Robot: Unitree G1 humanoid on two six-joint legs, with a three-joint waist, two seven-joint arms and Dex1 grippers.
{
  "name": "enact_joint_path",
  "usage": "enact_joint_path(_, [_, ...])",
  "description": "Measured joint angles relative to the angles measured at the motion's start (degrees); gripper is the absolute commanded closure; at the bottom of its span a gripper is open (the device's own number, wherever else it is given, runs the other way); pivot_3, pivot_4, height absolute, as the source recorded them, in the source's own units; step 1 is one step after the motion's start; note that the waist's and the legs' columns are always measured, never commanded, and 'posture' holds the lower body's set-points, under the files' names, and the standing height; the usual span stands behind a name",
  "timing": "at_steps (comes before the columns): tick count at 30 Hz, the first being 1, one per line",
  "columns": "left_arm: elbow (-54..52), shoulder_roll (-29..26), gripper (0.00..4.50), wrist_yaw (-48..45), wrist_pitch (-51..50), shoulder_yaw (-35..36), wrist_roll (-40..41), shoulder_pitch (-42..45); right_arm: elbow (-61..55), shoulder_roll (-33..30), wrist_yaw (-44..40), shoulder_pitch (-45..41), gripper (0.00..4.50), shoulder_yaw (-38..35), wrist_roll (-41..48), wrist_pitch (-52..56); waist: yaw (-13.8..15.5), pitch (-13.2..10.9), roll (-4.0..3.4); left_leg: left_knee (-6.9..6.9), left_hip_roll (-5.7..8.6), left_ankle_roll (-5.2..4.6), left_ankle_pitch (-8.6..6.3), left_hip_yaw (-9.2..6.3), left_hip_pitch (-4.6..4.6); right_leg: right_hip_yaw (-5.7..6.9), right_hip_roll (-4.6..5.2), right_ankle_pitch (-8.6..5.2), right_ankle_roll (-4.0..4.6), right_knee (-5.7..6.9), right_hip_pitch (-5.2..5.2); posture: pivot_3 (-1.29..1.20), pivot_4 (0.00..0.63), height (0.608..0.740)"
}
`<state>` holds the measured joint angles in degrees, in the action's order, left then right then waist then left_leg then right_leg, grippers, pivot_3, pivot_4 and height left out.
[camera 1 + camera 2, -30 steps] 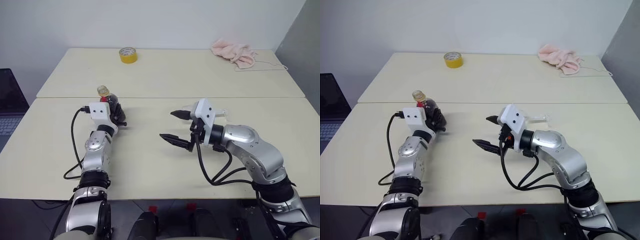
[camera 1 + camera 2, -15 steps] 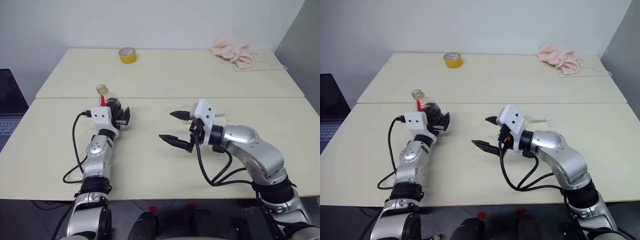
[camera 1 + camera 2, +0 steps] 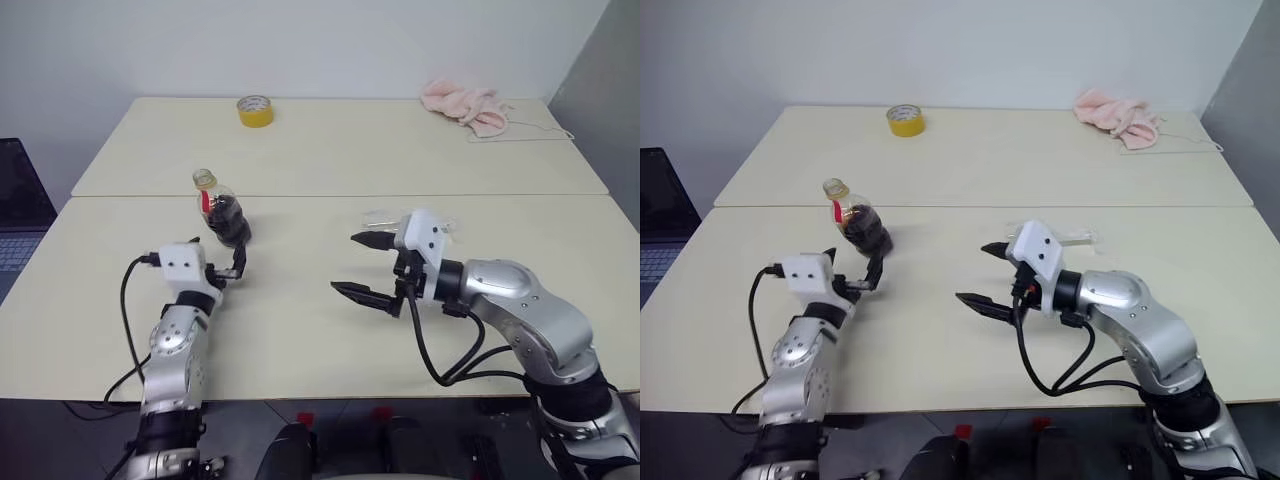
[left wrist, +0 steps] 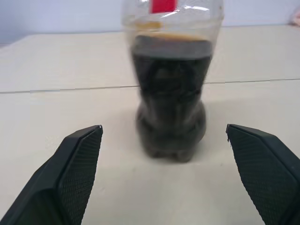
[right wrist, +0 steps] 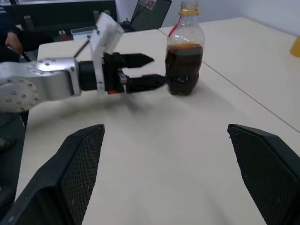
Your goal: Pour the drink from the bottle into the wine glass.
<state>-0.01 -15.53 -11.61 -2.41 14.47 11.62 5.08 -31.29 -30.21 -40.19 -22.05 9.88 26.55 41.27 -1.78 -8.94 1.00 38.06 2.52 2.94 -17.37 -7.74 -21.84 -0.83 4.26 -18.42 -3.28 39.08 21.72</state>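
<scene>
The small squat clear plastic bottle [image 3: 222, 207], with its red neck label, stands upright on the cream table [image 3: 300, 330] just ahead of the left gripper [image 3: 232, 268], apart from both fingertips. The dark brown cola-like drink [image 4: 169, 101] fills most of its body, though the cap is off, so I judge that no pouring has begun. The clear stemmed wine glass [image 3: 380, 216] is hard to make out: a clear shape lies just beyond the right gripper [image 3: 364, 267], partly hidden by the white wrist block, and whether it stands or lies on its side I cannot tell. By this reading everything is left: bringing the bottle to the glass and tipping it.

The left gripper has its two black fingers spread wide, empty, touching nothing, with the bottle centred between them and a little beyond. The right gripper is likewise spread wide and empty, hovering over bare table well to the right of the bottle.
</scene>
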Motion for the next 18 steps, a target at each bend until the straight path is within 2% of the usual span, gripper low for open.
enact_joint_path(3, [-5.01, -1.67, 0.01, -0.82, -2.67, 0.05, -0.01, -2.86, -0.16, -1.90, 0.38, 3.16, 0.00, -2.41, -0.06, 0.17, 0.28, 0.00, 0.00, 0.03, -0.02, -0.01, 0.00, -0.02, 0.01, 0.04, -0.03, 0.00, 0.00, 0.02, -0.04, 0.00, 0.150, 0.740])
enact_joint_path(6, [-11.18, -5.23, 0.01, -5.95, -4.61, -2.83, 0.47, -4.06, -0.31, -3.89, 1.86, 5.63, 0.00, -4.70, -1.59, -0.98, 0.60, 0.00, 0.00, 0.03, 0.00, -0.02, -0.01, 0.01, 0.08, 0.01, -0.04, 0.00, 0.00, 0.00, -0.16, 0.00, 0.150, 0.740])
enact_joint_path(9, [-15.24, -7.75, 0.01, -12.00, -7.17, -6.33, 2.79, -4.66, 0.32, -6.34, 4.14, 7.45, 0.00, -4.71, -7.30, -4.23, 0.39, 0.01, -0.01, 0.00, 0.00, -0.03, -0.01, 0.07, 0.09, -0.02, -0.04, 0.00, 0.00, -0.02, -0.14, 0.00, 0.150, 0.740])
enact_joint_path(13, [-15.76, -9.81, 0.01, -18.40, -9.89, -9.34, 5.44, -4.76, 3.12, -7.46, 9.10, 7.65, 0.00, -3.10, -17.03, -8.96, -0.07, 0.00, -0.03, -0.05, -0.07, -0.02, -0.01, 0.07, 0.10, -0.01, -0.12, 0.00, 0.00, 0.01, -0.10, 0.00, 0.150, 0.740])
enact_joint_path(18, [-16.45, -12.83, 0.01, -24.77, -13.17, -12.01, 7.62, -1.62, 9.68, -11.12, 15.97, 4.46, 0.00, 5.58, -36.83, -15.58, -0.05, 0.00, -0.03, -0.05, -0.06, -0.01, 0.00, 0.09, 0.09, -0.02, -0.13, -0.01, 0.00, 0.00, -0.07, 0.00, 0.150, 0.740])
